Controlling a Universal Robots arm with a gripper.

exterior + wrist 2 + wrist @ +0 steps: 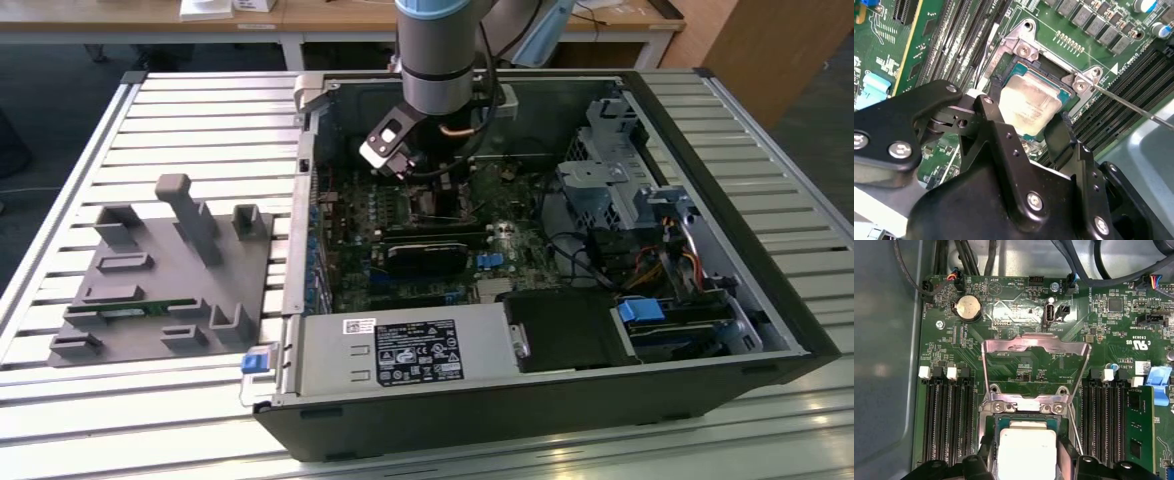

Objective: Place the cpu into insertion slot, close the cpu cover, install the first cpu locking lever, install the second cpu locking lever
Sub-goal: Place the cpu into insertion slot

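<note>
Second wrist view: the black end effector [1029, 120] stands open around the small flat square silver-grey cpu [1030, 100], not gripping it. The cpu lies flat right at the fingertips, in or just over the square silver-rimmed insertion slot [1020, 64]; I cannot tell which. Past it, in the first wrist view, the thin silver metal cpu cover [1004, 345] stands open, tipped away over the green circuit board [944, 355].

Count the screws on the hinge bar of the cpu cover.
2. One screw sits at one end of the hinge bar, the other at the opposite end, both between the raised cpu cover and the cpu. Further screws may be hidden.
</note>
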